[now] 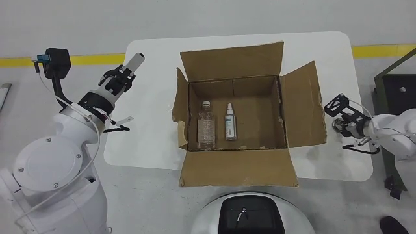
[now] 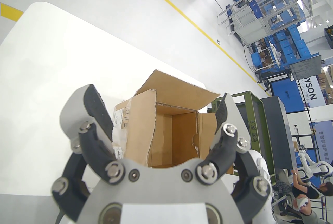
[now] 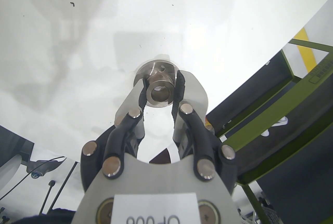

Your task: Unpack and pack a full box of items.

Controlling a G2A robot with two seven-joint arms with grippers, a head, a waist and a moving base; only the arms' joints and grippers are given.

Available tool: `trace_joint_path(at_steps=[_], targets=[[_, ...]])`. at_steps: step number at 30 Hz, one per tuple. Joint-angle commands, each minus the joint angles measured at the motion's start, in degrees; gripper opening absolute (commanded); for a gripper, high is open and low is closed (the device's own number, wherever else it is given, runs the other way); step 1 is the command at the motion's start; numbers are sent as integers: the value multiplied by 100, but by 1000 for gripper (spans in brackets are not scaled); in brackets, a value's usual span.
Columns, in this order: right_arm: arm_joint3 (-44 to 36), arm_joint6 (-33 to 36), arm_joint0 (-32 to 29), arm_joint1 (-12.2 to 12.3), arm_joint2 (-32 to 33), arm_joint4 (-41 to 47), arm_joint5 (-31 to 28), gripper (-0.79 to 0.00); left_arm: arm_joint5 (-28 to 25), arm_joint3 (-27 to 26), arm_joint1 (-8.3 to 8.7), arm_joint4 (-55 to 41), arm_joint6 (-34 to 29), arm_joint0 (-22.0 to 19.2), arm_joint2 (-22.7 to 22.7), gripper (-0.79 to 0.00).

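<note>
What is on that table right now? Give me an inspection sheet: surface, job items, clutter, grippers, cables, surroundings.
Surface: white table with rounded corners.
Job's things: cardboard box mid-table, flaps folded out, one corner torn. Inside it, a clear bottle and a spray bottle lie side by side. A metal part is held outside the box.
Clutter: a few small dark specks on the table.
Grippers: left gripper open and holding nothing, beside the box. Right gripper has its fingers shut on the metal part, over the table on the box's other side.
Cables: a thin black lead hangs off the left arm.
Surroundings: yellow floor line; green-framed rack beside the table.
</note>
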Motion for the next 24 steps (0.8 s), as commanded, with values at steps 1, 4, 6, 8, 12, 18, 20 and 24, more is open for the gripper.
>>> trace_joint_path(at_steps=[1,4,6,8,12,18,20,24], targets=[[-44,-6,15,8,21,44,6,-785,0,0,0,0,0,0,0,0],[-204,-16,1,23,148,356,3,-785,0,0,0,0,0,0,0,0],[-329,-37,7,41,323,633,7,-785,0,0,0,0,0,0,0,0],[-536,-50,26,65,559,955,0,-785,0,0,0,0,0,0,0,0],[-1021,-188,106,120,1130,1684,-59,-785,0,0,0,0,0,0,0,0],[-1520,-306,157,186,1650,2817,-176,-785,0,0,0,0,0,0,0,0],[-1548,-308,140,194,1686,2963,-169,-785,0,0,0,0,0,0,0,0],[-1548,-308,140,194,1686,2963,-169,-785,0,0,0,0,0,0,0,0]])
